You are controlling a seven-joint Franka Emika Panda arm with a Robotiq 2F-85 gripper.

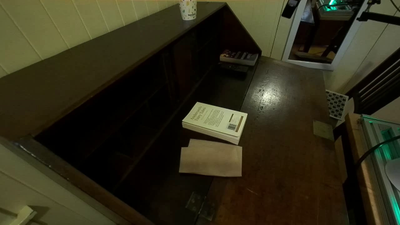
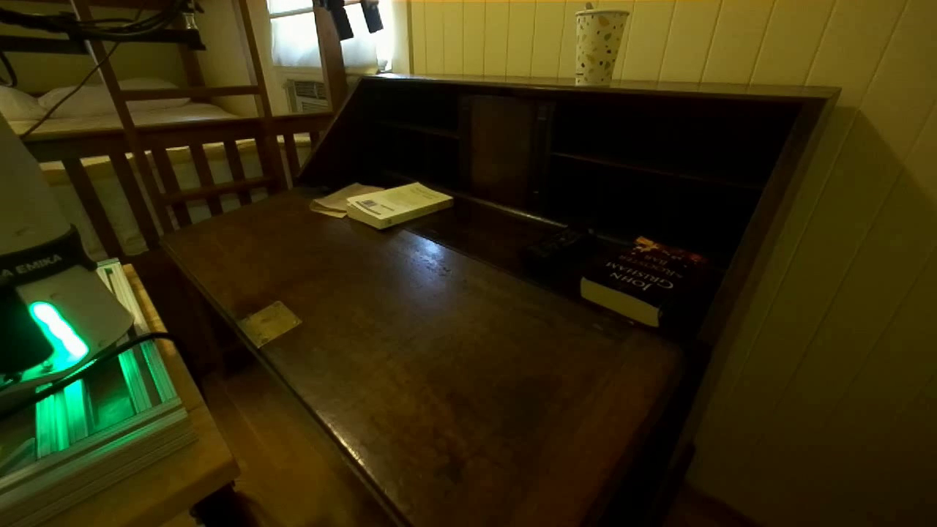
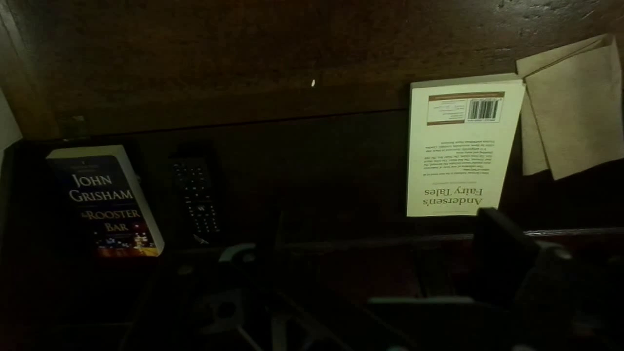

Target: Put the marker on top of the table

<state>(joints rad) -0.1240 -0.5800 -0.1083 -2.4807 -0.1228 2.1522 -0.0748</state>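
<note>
Wall [image 2: 498,36]: pale vertical panelling, behind the desk [image 1: 281,162].
Desk surface: glossy dark brown wood; front leaf flat, shelved compartments [image 2: 424,110] at the rear, brass plate [image 2: 271,323] at the leaf's front edge.
Paper cup [image 2: 599,51]: speckled, upright on the desk's top ledge; a small tip [image 2: 588,6] shows above the rim, too small to identify.
Andersen's Fairy Tales paperback [image 1: 215,122]: flat, barcode side up, lying across the leaf seam.
Tan paper [image 1: 211,159]: overlapping pieces, flat, just beside that paperback.
John Grisham book [image 3: 105,200]: "The Rooster Bar", flat, front cover up, at one end of the desk's inner floor.
Remote control [image 3: 197,195]: black, buttons up, between the two books, nearer the Grisham.
Panda base [image 2: 33,205]: on the leaf side, green light [image 2: 55,333] lit.
Jaws: released; in the wrist view they stand well parted, the rear of the desk showing in the gap.
Marker: I cannot make it out from here; location cannot be told.
</note>
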